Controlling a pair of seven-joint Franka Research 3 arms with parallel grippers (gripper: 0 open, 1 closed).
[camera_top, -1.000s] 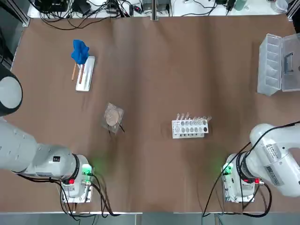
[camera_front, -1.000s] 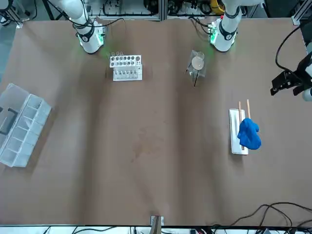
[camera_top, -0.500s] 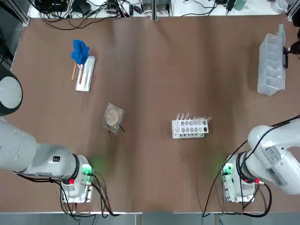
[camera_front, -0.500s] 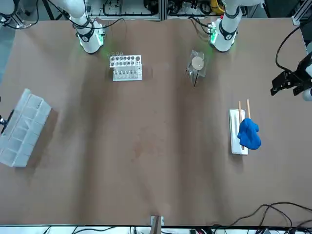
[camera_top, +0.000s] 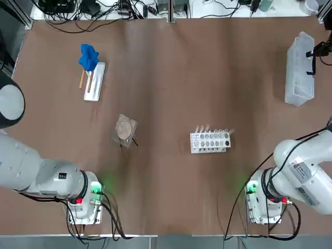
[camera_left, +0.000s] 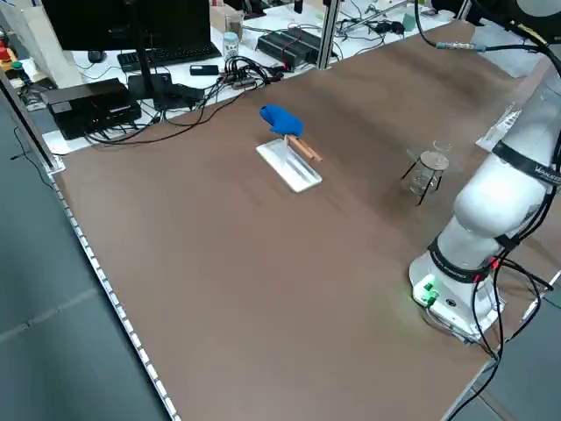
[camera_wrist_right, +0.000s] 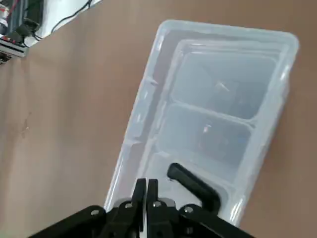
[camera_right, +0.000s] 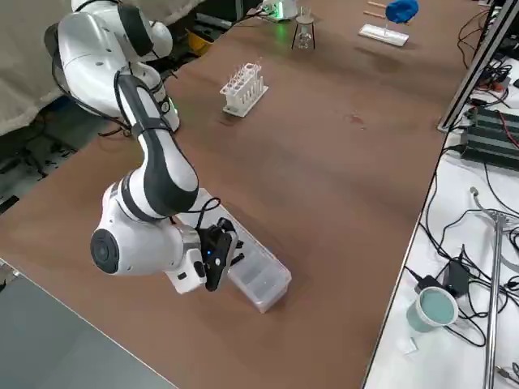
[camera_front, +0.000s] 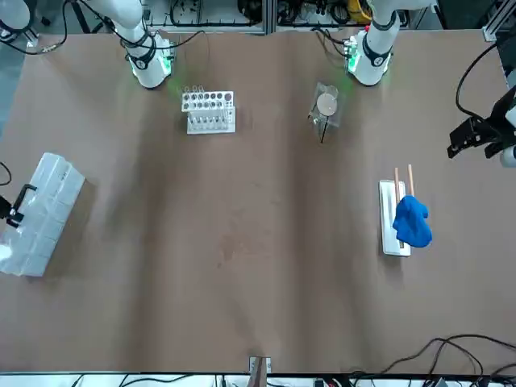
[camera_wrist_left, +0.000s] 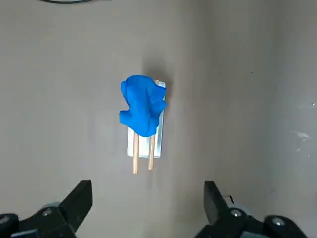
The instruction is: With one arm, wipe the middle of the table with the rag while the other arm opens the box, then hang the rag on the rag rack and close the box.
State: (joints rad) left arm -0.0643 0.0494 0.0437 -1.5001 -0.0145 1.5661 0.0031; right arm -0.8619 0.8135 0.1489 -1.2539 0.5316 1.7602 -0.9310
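Observation:
The blue rag (camera_top: 88,56) is draped over the wooden rods of the white rag rack (camera_top: 94,81) at the table's (camera_top: 171,78) far left. High above them my left gripper (camera_wrist_left: 146,203) hangs open, looking down on the rag (camera_wrist_left: 142,106); it also shows at the table's edge (camera_front: 476,137). The clear box (camera_top: 300,69) lies at the far right with its lid down. My right gripper (camera_wrist_right: 146,191) is shut, its tips over the box's (camera_wrist_right: 233,114) lid beside the black handle (camera_wrist_right: 193,187). Whether it touches the lid is hidden.
A white test-tube rack (camera_top: 210,141) stands right of centre near the arm bases. A small glass flask on a stand (camera_top: 124,128) sits left of centre. Cables and equipment (camera_top: 93,10) line the far edge.
The box lid, standing open a second ago, has swung down onto the box. My right gripper came down with it at the box's outer side. The left arm and rag are unmoved.

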